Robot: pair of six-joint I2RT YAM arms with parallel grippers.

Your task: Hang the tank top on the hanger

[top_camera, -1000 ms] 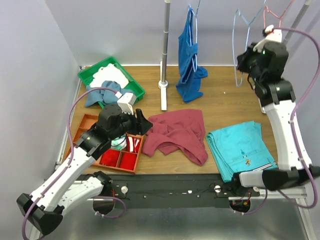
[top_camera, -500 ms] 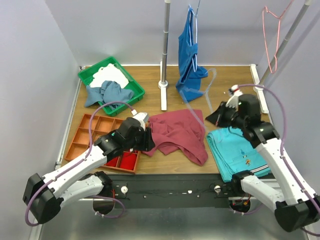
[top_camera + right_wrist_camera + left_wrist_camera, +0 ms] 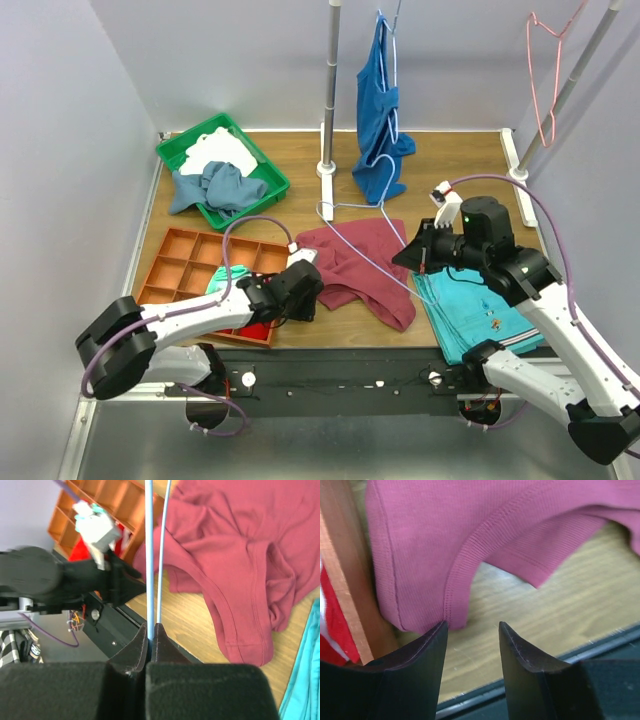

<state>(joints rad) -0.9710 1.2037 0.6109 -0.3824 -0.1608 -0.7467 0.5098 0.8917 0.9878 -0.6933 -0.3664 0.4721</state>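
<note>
My right jaws, pinching the hanger (image 3: 150,555), have brought it down over the tank top (image 3: 350,262) crumpled on the tabletop (image 3: 470,170); my left jaws, half spread, have reached its near edge, so threading can begin.

Maroon tank top (image 3: 345,270) lies crumpled on the worktop (image 3: 450,170), its armhole edge just ahead of the left gripper (image 3: 472,625). The pale wire hanger (image 3: 149,555) is pinched in the right gripper (image 3: 151,627) and reaches out over the top.
</note>
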